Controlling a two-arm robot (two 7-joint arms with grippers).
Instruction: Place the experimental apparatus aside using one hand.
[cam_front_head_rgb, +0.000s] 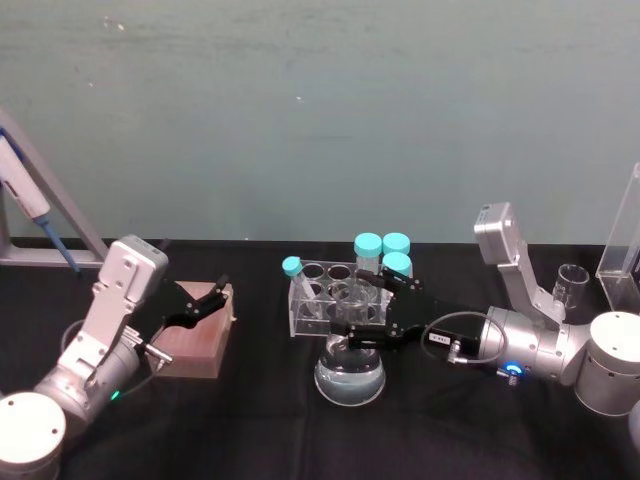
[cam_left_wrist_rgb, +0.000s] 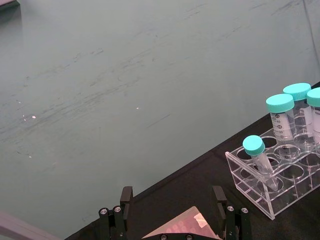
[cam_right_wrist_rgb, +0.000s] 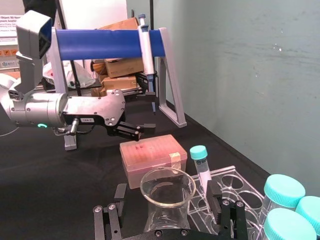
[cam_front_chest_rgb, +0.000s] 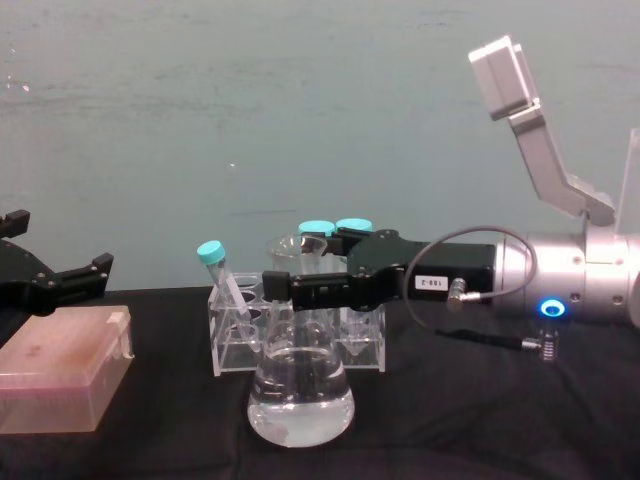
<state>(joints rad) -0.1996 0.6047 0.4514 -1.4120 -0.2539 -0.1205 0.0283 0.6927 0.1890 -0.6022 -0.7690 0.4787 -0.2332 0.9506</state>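
The conical flask (cam_front_chest_rgb: 300, 405) stands on the black table (cam_front_head_rgb: 250, 430), at 6 o'clock of the tube rack (cam_front_head_rgb: 312, 300) and just beside it. Its neck sits between the jaws of the right gripper (cam_right_wrist_rgb: 167, 196), which reaches in from 3 o'clock. The jaws are released, with a gap on each side of the glass. At 9 o'clock, the left gripper (cam_front_head_rgb: 207, 298) hangs spread over a pink box (cam_front_head_rgb: 195, 342).
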